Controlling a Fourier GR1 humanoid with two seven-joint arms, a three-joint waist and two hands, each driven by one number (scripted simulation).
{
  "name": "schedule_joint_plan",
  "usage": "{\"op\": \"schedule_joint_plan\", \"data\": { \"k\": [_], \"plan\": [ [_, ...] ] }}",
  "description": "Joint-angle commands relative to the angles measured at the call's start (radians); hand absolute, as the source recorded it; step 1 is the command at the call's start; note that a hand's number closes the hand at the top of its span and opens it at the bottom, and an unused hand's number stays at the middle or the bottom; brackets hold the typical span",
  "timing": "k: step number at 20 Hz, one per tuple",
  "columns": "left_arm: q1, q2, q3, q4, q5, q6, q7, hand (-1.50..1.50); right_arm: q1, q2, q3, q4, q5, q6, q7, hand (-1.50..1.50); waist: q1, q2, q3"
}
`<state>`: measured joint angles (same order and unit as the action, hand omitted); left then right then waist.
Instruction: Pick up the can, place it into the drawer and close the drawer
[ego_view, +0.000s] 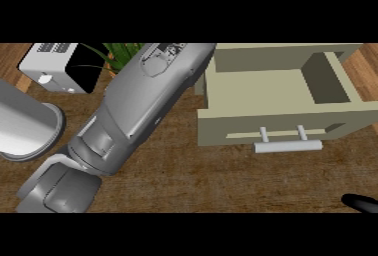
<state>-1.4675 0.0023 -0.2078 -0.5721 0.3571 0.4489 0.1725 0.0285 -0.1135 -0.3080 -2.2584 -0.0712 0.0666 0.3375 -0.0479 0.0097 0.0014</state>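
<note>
The beige drawer (280, 90) stands pulled open at the right, and the part of its inside that shows holds nothing. Its grey bar handle (288, 145) faces the near side. No can shows anywhere in the head view. My left forearm (140, 110) crosses from the lower left up to the top edge, just left of the drawer; its hand is out of the picture. Of my right hand (360, 202) only a black tip shows at the lower right corner, apart from the drawer.
A large grey metal cylinder (26, 127) lies at the left edge. A white appliance (55, 65) and a green plant (122, 51) stand at the back left. The counter top is brown wood (221, 180).
</note>
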Motion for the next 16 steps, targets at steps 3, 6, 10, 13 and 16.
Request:
{"op": "schedule_joint_plan", "data": {
  "k": [3, 6, 10, 13, 16],
  "plan": [
    [-0.1, -0.002, -0.062, 0.125, 0.057, 0.046, -0.002, 1.5, -0.001, 0.009, 0.037, -0.002, 0.015, 0.005, 0.007, -1.5, -0.025, 0.004, 0.001],
    [-0.091, -0.002, -0.074, 0.16, 0.087, 0.042, -0.066, 1.5, -0.086, -0.026, 0.013, 0.036, -0.001, -0.011, 0.035, -1.5, -0.033, 0.01, 0.001],
    [-0.128, -0.002, -0.09, 0.21, 0.094, 0.095, -0.074, 1.5, -0.088, -0.032, -0.009, 0.09, -0.01, 0.0, -0.012, -1.5, -0.035, 0.012, 0.002],
    [-0.135, -0.002, -0.102, 0.256, 0.091, 0.125, -0.095, -1.5, -0.095, -0.042, 0.003, 0.023, -0.011, -0.008, 0.052, -1.5, -0.045, 0.013, 0.001],
    [-0.125, -0.002, -0.135, 0.235, 0.134, 0.183, -0.087, -1.5, -0.08, -0.045, 0.014, 0.032, -0.014, 0.012, 0.047, -1.5, -0.058, 0.012, 0.002]
  ]
}}
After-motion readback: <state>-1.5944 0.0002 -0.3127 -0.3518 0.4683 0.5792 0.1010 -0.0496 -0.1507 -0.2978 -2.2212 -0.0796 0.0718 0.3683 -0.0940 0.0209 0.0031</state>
